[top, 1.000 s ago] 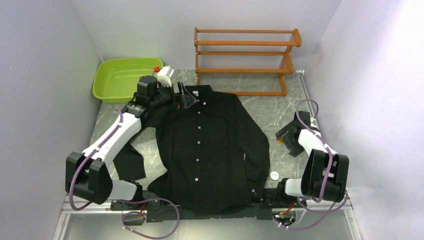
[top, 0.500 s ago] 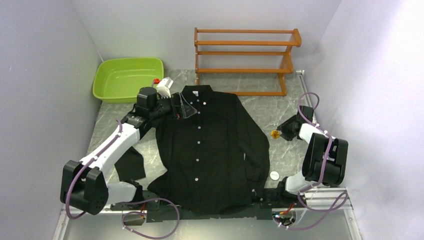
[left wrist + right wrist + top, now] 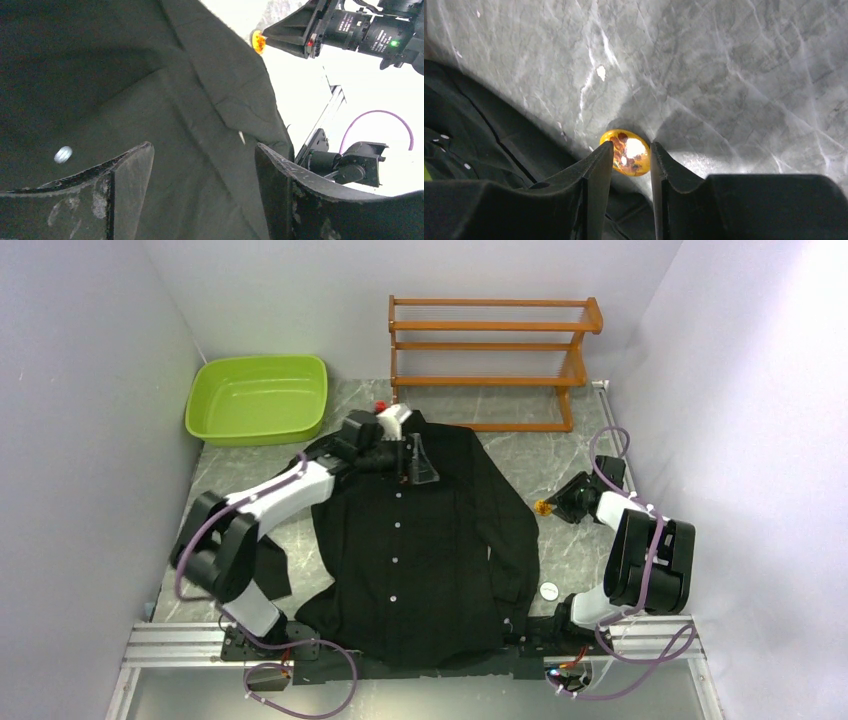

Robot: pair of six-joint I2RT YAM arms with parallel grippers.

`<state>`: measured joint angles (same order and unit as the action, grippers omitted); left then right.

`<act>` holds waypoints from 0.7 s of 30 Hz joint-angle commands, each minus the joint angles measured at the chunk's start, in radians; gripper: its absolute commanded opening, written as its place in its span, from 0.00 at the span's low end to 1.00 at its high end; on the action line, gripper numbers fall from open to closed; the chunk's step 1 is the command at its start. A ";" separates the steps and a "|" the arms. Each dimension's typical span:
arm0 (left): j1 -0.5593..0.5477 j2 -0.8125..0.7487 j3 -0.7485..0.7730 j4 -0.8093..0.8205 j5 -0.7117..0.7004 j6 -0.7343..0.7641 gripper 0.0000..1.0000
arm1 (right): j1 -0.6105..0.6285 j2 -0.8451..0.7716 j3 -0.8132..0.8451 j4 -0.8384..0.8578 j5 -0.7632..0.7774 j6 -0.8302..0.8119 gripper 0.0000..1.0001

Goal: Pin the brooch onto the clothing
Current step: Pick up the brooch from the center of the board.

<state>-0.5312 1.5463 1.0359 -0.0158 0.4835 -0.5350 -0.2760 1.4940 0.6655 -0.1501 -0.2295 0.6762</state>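
The right gripper (image 3: 631, 162) pinches the brooch (image 3: 626, 156) between its fingertips, low over the table (image 3: 520, 455) and just beside the sleeve of the shirt (image 3: 420, 540) on that side. Whether the brooch touches the table I cannot tell. The left gripper (image 3: 200, 155) hangs with jaws spread over the shirt's upper front near the collar, holding nothing. The shirt lies flat and buttoned, collar toward the rack (image 3: 490, 340). A basin (image 3: 258, 398) sits far left.
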 commanded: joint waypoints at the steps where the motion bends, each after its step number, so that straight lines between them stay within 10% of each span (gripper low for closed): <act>1: -0.114 0.200 0.201 0.066 0.056 0.011 0.74 | 0.000 -0.047 -0.004 -0.022 0.005 -0.033 0.38; 13: -0.298 0.969 0.875 0.323 0.223 -0.395 0.56 | -0.010 -0.090 -0.048 -0.014 0.049 -0.004 0.40; 21: -0.297 1.173 1.052 0.309 0.212 -0.488 0.55 | -0.025 -0.110 -0.063 -0.002 0.038 -0.012 0.38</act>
<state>-0.8360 2.6675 2.0361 0.2764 0.7101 -0.9646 -0.2916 1.4086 0.6094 -0.1753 -0.1997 0.6628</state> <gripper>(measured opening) 0.536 0.390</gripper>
